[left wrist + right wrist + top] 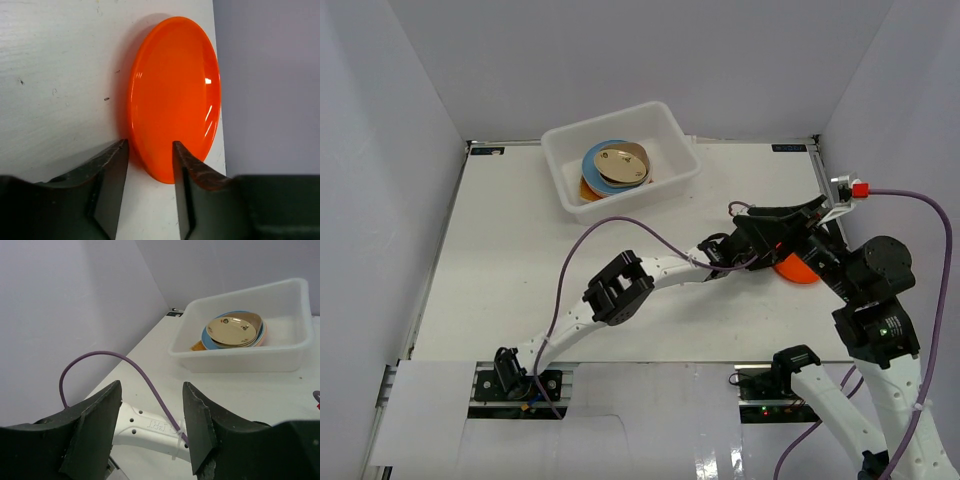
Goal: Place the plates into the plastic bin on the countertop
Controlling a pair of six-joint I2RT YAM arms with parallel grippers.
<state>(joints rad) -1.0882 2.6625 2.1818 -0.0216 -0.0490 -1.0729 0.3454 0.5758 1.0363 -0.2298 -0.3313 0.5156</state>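
Only the left wrist view showed the left gripper (150, 145) straddling the rim of the orange plate (175, 85), clamped or not I could not tell; the right gripper (151, 387) gaped empty, the bin (240, 360) at one o'clock.

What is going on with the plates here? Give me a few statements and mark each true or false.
1. An orange plate lies on the countertop, outside the plastic bin. True.
2. The plastic bin is empty. False: it holds several stacked plates, with a cream plate on top.
3. The left hand has one finger on each side of the orange plate's near rim. True.
4. The right hand is carrying a plate. False: it is open, with nothing between its fingers.
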